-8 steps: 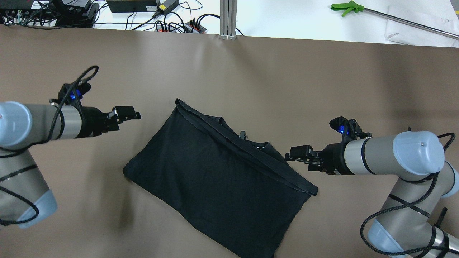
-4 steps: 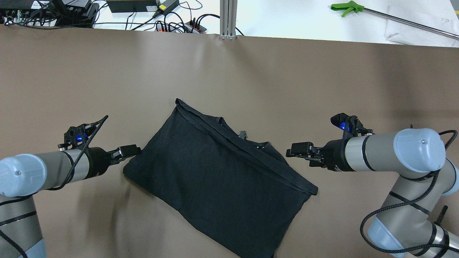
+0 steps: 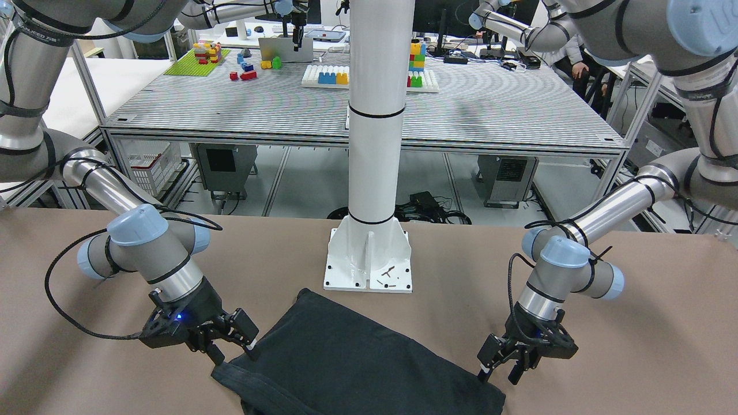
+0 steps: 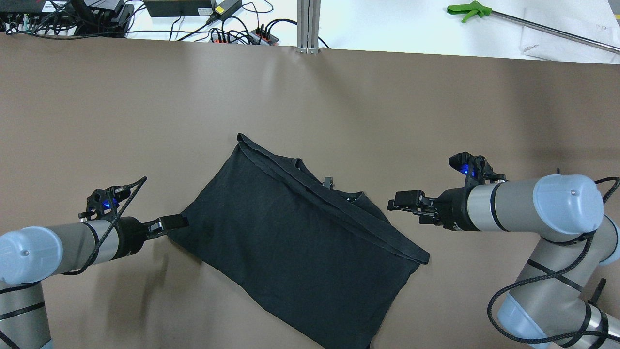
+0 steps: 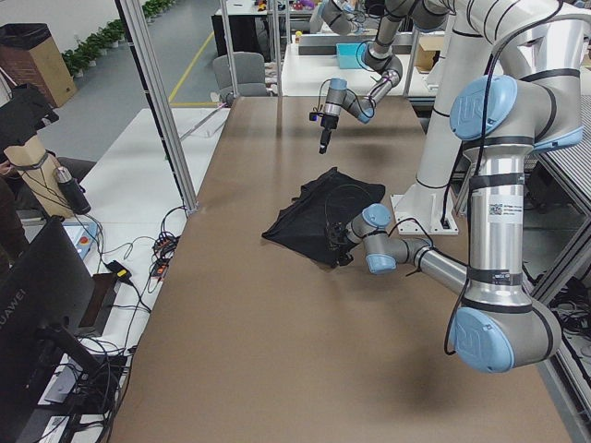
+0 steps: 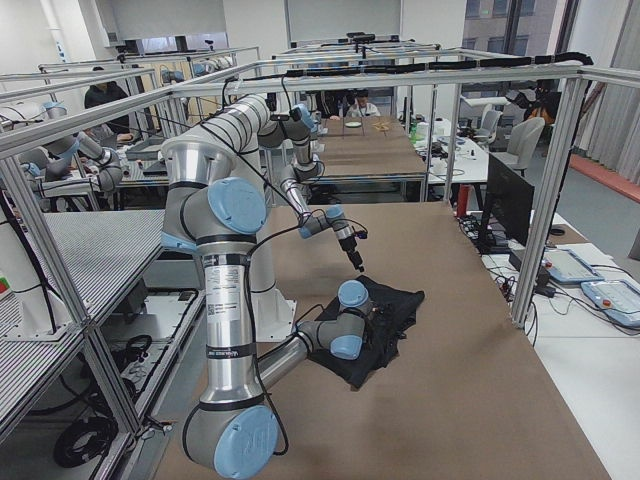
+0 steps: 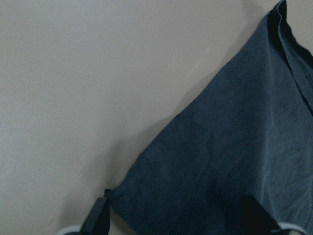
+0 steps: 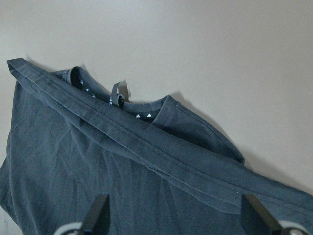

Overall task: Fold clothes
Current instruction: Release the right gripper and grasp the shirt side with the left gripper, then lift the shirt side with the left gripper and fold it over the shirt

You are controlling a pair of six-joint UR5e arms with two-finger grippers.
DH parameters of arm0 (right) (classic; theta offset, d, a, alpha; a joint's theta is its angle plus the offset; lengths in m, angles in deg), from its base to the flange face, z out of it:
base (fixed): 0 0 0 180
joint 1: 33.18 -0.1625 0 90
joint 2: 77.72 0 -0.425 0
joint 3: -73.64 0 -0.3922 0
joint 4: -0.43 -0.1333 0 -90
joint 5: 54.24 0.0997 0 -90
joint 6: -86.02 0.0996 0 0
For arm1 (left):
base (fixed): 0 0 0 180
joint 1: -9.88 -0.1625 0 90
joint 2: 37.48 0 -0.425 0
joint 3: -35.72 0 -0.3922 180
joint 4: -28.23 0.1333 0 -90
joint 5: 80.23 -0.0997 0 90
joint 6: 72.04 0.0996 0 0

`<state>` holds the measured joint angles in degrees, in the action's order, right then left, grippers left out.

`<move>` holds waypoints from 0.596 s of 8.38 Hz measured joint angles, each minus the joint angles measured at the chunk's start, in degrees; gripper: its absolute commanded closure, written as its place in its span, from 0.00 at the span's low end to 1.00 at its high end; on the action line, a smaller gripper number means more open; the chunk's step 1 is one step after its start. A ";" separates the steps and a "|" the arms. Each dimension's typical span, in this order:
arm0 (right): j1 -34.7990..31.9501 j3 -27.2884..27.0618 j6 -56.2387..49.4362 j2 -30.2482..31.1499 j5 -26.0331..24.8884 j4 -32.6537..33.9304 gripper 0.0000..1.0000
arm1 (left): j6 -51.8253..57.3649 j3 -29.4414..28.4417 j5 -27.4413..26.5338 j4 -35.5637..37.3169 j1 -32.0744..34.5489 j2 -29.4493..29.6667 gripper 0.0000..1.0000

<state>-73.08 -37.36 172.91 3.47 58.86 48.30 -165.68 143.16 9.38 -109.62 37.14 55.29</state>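
**Entry: fold clothes, grasp stage.**

- Clothes (image 4: 290, 242): black, doubled into a rough rectangle, askew on the brown table (image 4: 145, 97), between the two pincers.
- Left pincer (image 4: 175, 222): released, tips low, spread above the nearest cloth corner. Corner still below the fingers, not yet clenched.
- Right pincer (image 4: 399, 200): released, empty, hovering just beside the hemmed edge (image 4: 339, 206), apart from it. Collar (image 8: 117, 98) ahead of the tips.
- Step, as judged: taking hold for a further fold.
- Next move calls for lowering the left and closing it on its corner through every layer, lowering the right onto the hem before closing, then lifting evenly.
- Edges: hem band layered, so likely easy to pinch the top ply only.
- Room: bare table outward of and beyond each pincer. White pole base (image 3: 369, 259) near the cloth on the robot's side, to be kept clear of.
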 measured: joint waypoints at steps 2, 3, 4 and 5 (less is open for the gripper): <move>0.02 0.00 0.14 0.01 -0.41 -0.02 0.06 | -0.04 -2.43 -0.10 -1.92 -0.60 0.21 0.06; 0.06 0.01 0.17 -0.04 -0.50 -0.03 0.06 | -0.04 -3.26 -0.12 -2.22 -0.67 0.42 0.06; 0.07 0.05 0.16 -0.10 -0.55 -0.01 0.06 | -0.05 -3.97 -0.09 -2.34 -0.69 0.69 0.06; 0.05 0.11 0.14 -0.12 -0.58 0.01 0.06 | -0.05 -4.99 -0.07 -2.39 -0.71 1.42 0.06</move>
<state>-73.03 -37.26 173.05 3.35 58.28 48.31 -165.73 138.17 9.31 -112.01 36.43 56.71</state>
